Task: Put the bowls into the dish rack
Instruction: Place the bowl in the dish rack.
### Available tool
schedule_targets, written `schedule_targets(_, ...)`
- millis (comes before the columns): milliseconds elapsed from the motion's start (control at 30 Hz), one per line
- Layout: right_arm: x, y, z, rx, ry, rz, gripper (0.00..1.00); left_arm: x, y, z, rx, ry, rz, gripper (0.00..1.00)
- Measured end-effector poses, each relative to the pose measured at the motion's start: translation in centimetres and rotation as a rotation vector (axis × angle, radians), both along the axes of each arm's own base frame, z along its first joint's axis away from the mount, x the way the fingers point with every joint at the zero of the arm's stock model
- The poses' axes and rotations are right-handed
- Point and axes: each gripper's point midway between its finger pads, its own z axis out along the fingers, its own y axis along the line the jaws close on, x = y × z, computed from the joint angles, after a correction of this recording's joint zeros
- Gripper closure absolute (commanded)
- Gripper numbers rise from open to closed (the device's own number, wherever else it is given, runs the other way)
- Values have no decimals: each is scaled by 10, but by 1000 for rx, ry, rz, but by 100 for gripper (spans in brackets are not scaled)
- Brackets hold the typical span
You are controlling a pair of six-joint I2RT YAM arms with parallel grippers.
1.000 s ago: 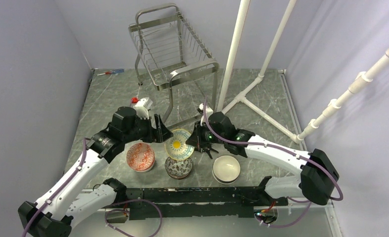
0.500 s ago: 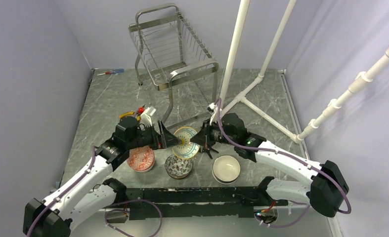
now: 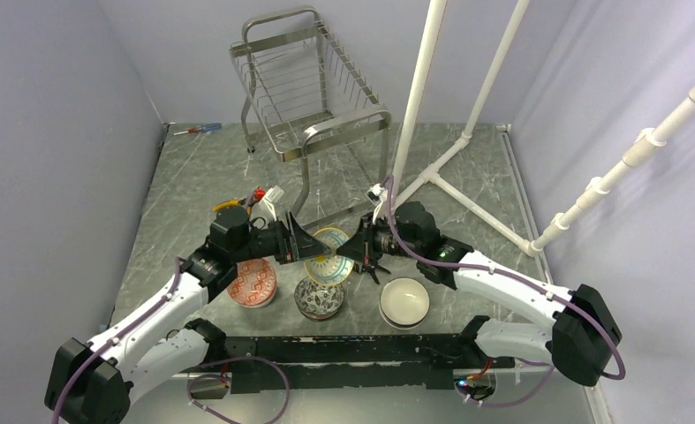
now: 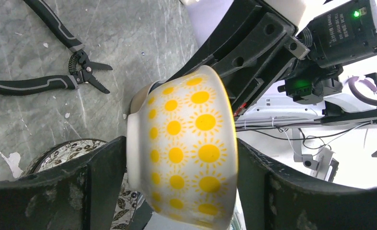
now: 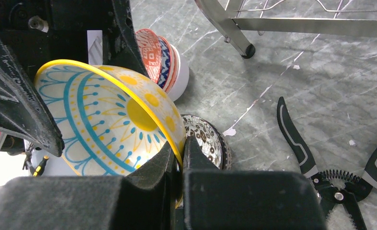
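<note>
A bowl [image 3: 330, 256] with yellow suns outside and a teal pattern around a yellow centre inside hangs tilted on edge above the table. My right gripper [image 3: 354, 250] is shut on its yellow rim [image 5: 177, 143]. My left gripper [image 3: 313, 252] spans that bowl [image 4: 186, 143] with wide jaws, one finger against the foot and one against the rim. Below sit a dark patterned bowl [image 3: 319, 299], a red-patterned bowl [image 3: 251, 281] and a white bowl [image 3: 404, 300]. The dish rack [image 3: 313, 88] stands at the back with nothing in it.
Black pliers [image 4: 42, 81] lie on the table beneath the right wrist. White pipes [image 3: 467, 132] rise and spread at the back right, close to the rack. A screwdriver [image 3: 198, 129] lies at the far left. Grey walls close in both sides.
The right gripper raised the sun bowl off the dark bowl and tipped it on edge. The left gripper swung in from the left, and its jaws came around the bowl.
</note>
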Motion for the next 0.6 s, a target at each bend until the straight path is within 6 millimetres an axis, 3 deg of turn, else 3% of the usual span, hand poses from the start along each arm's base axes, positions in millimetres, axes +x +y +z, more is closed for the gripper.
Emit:
schedule_targets(33, 0, 1, -1, -1, 3, 2, 100, 0, 0, 1, -2, -1, -1, 30)
schedule_targets(100, 1, 2, -3, -4, 10, 1, 100, 0, 0, 2, -5, -5, -1, 34)
schedule_targets(267, 3, 2, -2, -4, 13, -10, 100, 3, 0, -4, 8, 5, 3, 14)
schedule_targets(400, 7, 1, -1, -10, 4, -26, 100, 1, 1, -17, 48, 53, 1, 10)
schedule_targets(500, 10, 0, -3, -25, 4, -43, 100, 2, 1, -20, 70, 73, -2, 12)
schedule_targets(600, 13, -2, -2, -35, -7, -57, 100, 2, 1, -21, 76, 80, -7, 24)
